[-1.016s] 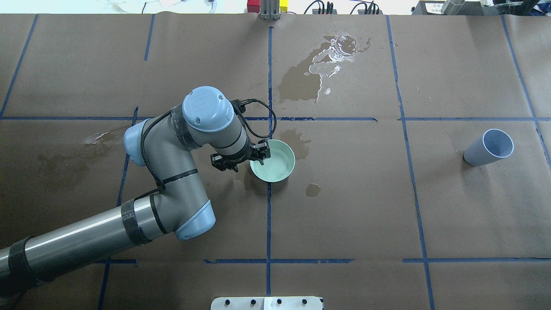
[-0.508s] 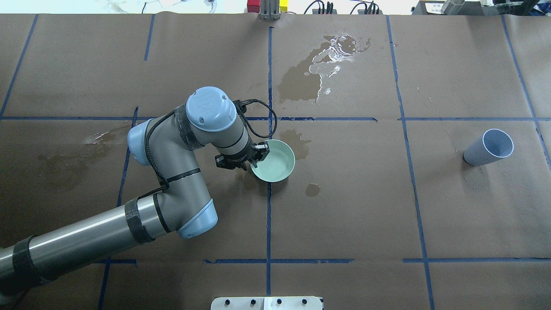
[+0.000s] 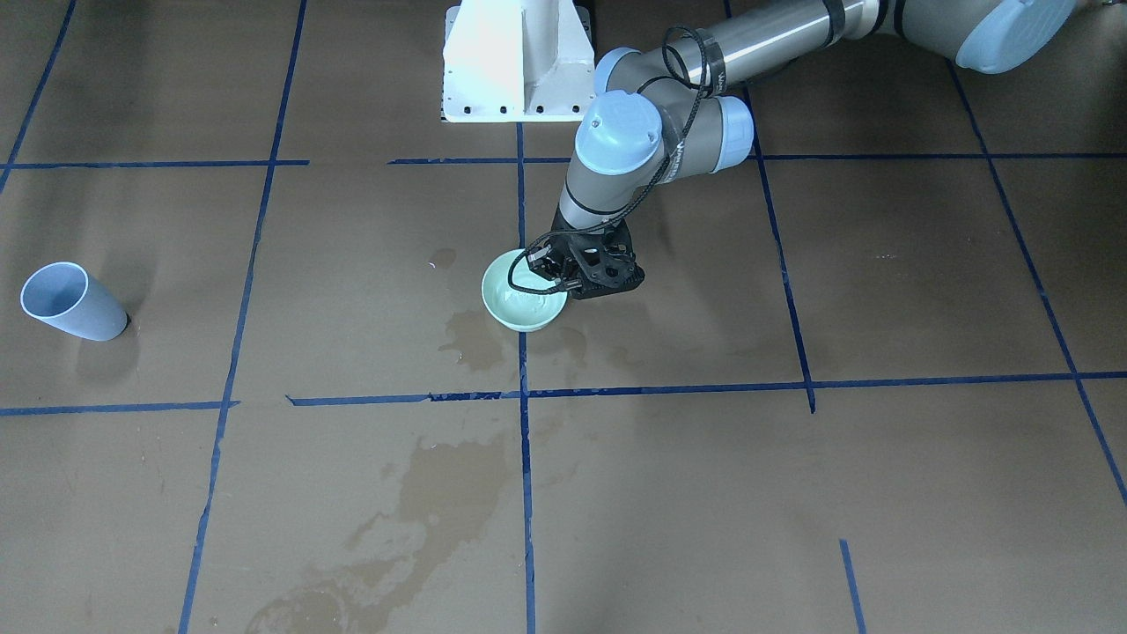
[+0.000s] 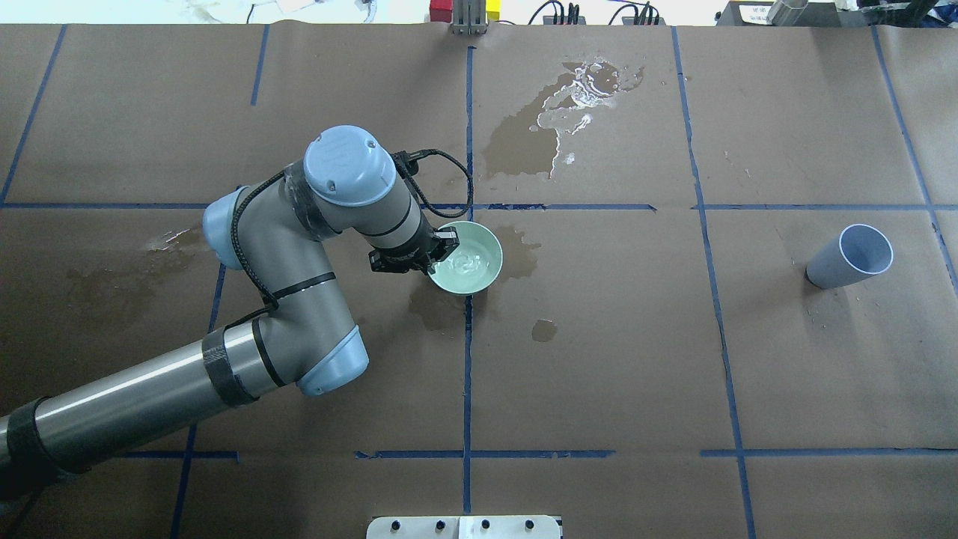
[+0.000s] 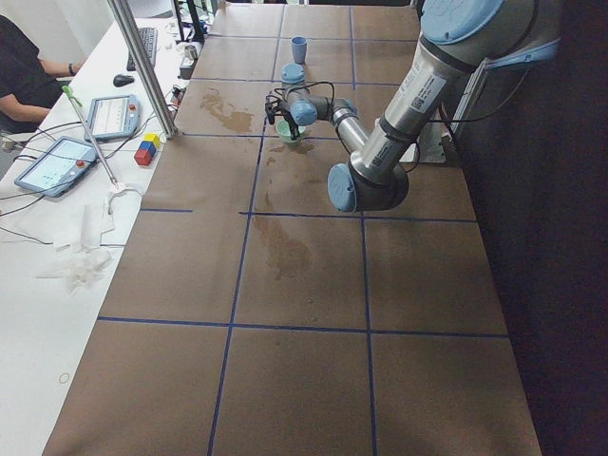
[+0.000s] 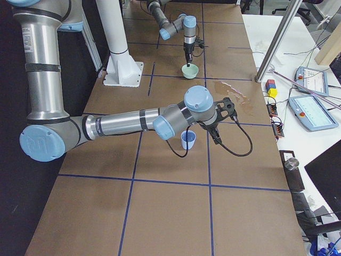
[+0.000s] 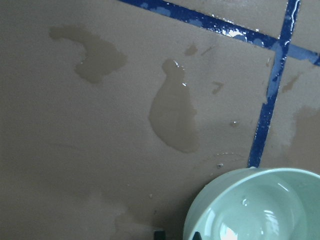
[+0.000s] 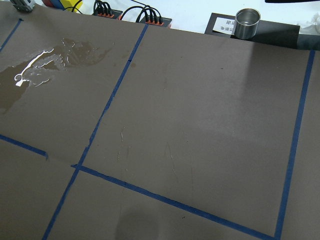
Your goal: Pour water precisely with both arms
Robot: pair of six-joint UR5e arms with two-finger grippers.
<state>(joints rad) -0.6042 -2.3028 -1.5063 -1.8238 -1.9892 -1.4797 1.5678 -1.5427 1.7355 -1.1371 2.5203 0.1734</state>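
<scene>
A mint-green bowl (image 4: 473, 260) sits near the table's middle, with a little clear water (image 4: 465, 263) shimmering in its bottom. My left gripper (image 4: 434, 254) is shut on the bowl's rim on the robot's left side. It also shows in the front-facing view (image 3: 568, 280), at the bowl (image 3: 519, 304). The left wrist view shows the bowl (image 7: 212, 202) and the water (image 7: 250, 217) at the lower right. A pale blue cup (image 4: 849, 258) stands far to the right. In the exterior right view my right arm (image 6: 200, 106) reaches over the cup (image 6: 188, 140). Its gripper is wide open.
Dark wet stains lie beyond the bowl (image 4: 524, 142), beside it (image 4: 516, 251) and in front (image 4: 545, 329). The white pedestal (image 3: 515, 62) stands at the robot's side. A steel cup (image 8: 247, 17) sits at the far table edge. Tablets and an operator (image 5: 28, 66) are beyond that edge.
My left gripper closed on the bowl's rim as it moved toward the far side and slightly left. The bowl went with it. The blue cup has not moved.
</scene>
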